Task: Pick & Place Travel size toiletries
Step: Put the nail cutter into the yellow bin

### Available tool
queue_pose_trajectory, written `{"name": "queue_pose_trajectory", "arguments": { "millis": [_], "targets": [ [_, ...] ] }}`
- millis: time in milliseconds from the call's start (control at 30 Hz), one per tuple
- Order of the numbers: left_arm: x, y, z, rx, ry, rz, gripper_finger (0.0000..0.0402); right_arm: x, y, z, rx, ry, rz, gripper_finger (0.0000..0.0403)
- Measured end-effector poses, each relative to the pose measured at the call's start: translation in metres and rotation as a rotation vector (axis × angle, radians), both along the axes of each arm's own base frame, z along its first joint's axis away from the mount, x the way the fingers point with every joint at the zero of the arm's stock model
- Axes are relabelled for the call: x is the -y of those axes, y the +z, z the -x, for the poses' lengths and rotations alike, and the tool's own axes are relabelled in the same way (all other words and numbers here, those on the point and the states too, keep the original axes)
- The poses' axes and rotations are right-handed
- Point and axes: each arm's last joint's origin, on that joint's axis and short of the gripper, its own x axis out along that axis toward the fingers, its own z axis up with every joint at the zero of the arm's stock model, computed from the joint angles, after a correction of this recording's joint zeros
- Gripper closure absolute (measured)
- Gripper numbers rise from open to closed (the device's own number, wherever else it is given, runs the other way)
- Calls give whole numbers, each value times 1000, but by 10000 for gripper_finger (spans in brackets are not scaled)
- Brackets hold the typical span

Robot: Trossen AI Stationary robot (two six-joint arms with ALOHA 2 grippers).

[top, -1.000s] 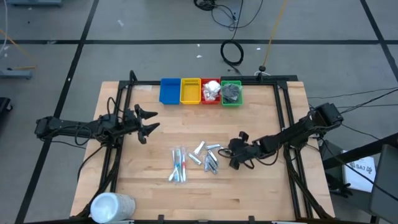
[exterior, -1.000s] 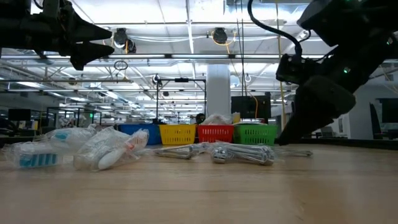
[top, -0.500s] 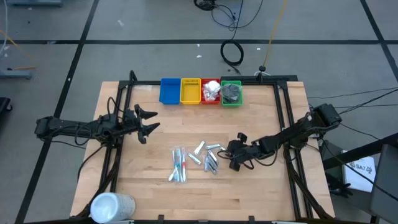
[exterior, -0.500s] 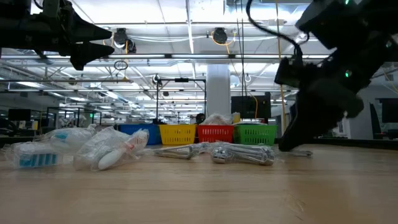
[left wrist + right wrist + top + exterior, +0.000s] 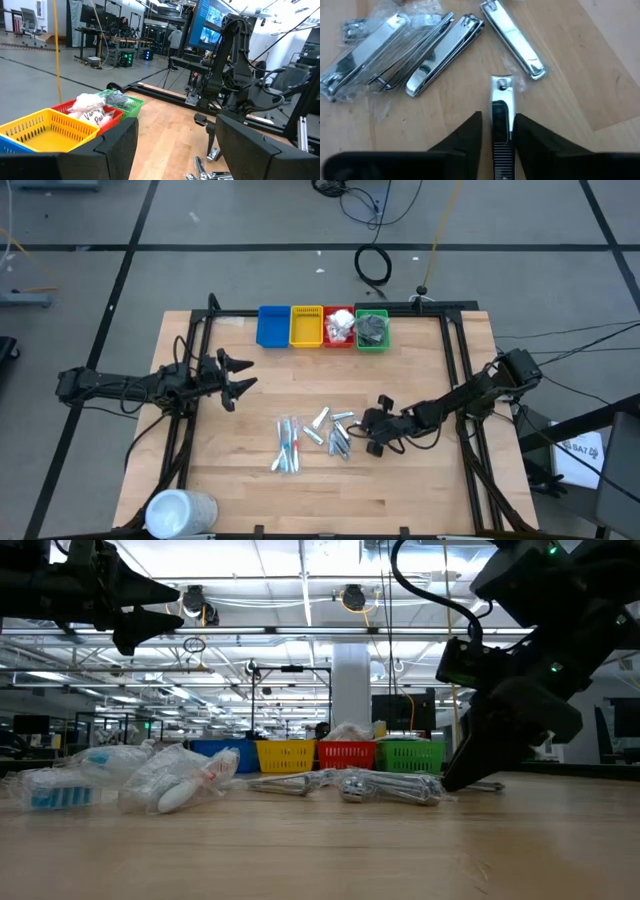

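Several silver nail clippers [image 5: 335, 430] lie flat mid-table beside clear-wrapped blue and red sticks [image 5: 288, 445]. My right gripper [image 5: 372, 435] is low over the table at the clippers' right side. In the right wrist view it is open [image 5: 500, 122], one finger on each side of a single clipper [image 5: 501, 107] that lies along the fingers, with a thin strip of wood showing at both sides. The other clippers [image 5: 445, 55] lie just beyond. My left gripper [image 5: 240, 375] hangs open above the table's left part.
Blue [image 5: 272, 326], yellow [image 5: 306, 326], red [image 5: 339, 326] and green [image 5: 372, 328] bins line the far edge; the red one holds white packets, the green one crumpled grey packets. A large white cylinder [image 5: 180, 512] lies at the near left corner. Bare wood lies between the pile and the bins.
My right gripper has come down closer to the table top, and its fingers have closed somewhat. The clippers and sticks have not moved.
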Motion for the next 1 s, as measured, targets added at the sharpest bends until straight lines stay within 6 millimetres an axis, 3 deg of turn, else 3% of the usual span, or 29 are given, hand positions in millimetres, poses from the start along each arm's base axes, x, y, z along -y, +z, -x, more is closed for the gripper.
{"name": "queue_pose_trajectory", "arguments": {
  "millis": [133,267,567,1000],
  "targets": [
    [0,0,0,7,-3,28,140,0,3,1,-2,40,19,362],
    [0,-1,-1,25,-9,125,140,-1,4,-1,11,75,41,361],
    [0,-9,-14,-39,-5,126,140,-5,20,-13,189,199,120,361],
    [8,-27,-55,-85,-42,98,140,5,43,-17,224,131,667,361]
  ]
}}
